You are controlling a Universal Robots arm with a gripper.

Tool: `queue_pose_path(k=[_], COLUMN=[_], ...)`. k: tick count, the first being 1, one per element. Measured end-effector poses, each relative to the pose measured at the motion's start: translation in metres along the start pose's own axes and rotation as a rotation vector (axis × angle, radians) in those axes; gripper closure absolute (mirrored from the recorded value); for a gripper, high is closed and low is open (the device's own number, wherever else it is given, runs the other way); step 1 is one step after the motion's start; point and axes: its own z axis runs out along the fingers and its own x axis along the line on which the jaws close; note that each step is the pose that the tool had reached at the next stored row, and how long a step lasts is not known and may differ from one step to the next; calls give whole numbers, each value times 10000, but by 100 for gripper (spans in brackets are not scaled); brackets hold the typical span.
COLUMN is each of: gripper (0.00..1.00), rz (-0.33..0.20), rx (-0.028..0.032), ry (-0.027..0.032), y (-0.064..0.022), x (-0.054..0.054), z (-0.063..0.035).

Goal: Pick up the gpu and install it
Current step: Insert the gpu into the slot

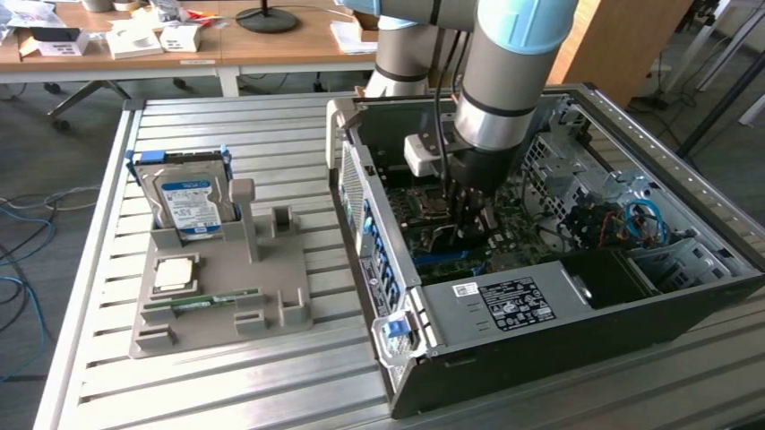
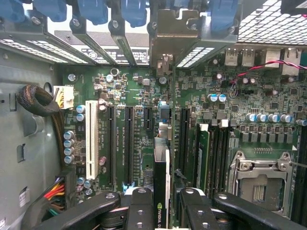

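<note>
- The gpu (image 2: 161, 177) is held edge-on between the two black fingers (image 2: 139, 206) of the gripper (image 2: 163, 208), which are closed partway onto its sides.
- The card is kept inside the open case (image 1: 502, 358), over the motherboard (image 2: 129, 81), next to the long black slots (image 2: 129, 143) and apart from the white slot (image 2: 91, 139).
- Its silver bracket (image 2: 168, 43) is pointed towards the case's rear wall.
- Whether the card is seated in a slot cannot be told.
- On the table (image 1: 239, 394), at the exterior view's left, a grey holder (image 1: 281, 278) is seen, with a hard drive (image 1: 192, 202) stood upright in it and a RAM stick (image 1: 203, 300) laid flat.
</note>
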Motion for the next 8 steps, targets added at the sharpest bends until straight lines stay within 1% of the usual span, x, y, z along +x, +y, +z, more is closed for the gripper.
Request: queue_pose_path(k=[8], gripper=[74], rz=[0], rx=[0], ry=[2], y=[0], x=[0], z=[12])
